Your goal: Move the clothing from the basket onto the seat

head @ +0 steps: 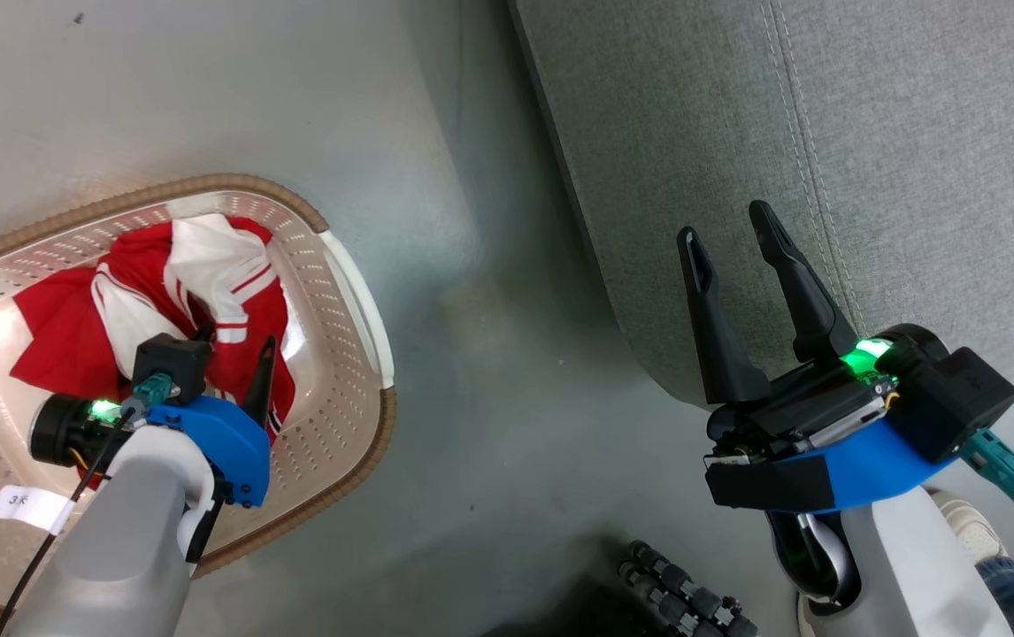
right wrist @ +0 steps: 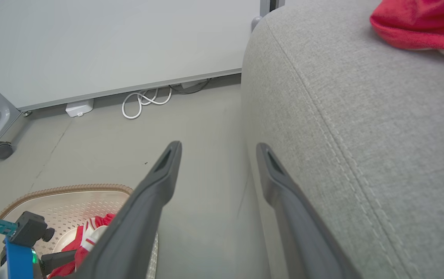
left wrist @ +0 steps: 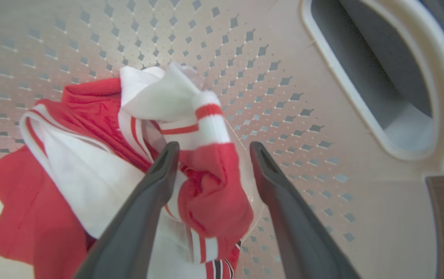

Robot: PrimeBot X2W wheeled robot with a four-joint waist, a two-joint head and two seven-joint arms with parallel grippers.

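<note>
The clothing (left wrist: pixel 71 162) looks soft, light — pinch the raised red fold which the left gripper (left wrist: pixel 214 149), spread wide, straddles; right gripper (head: pixel 724 219) spread too, empty.

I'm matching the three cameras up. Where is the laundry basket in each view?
Head view: the basket sits at the lower left, with the left pincer inside it.
Left wrist view: its perforated wall lies behind the pincer, with the white handle at the upper right.
Right wrist view: it is in the lower left corner, its brown rim uppermost.
Shared landmark: the red and white clothing lying in it.
</note>
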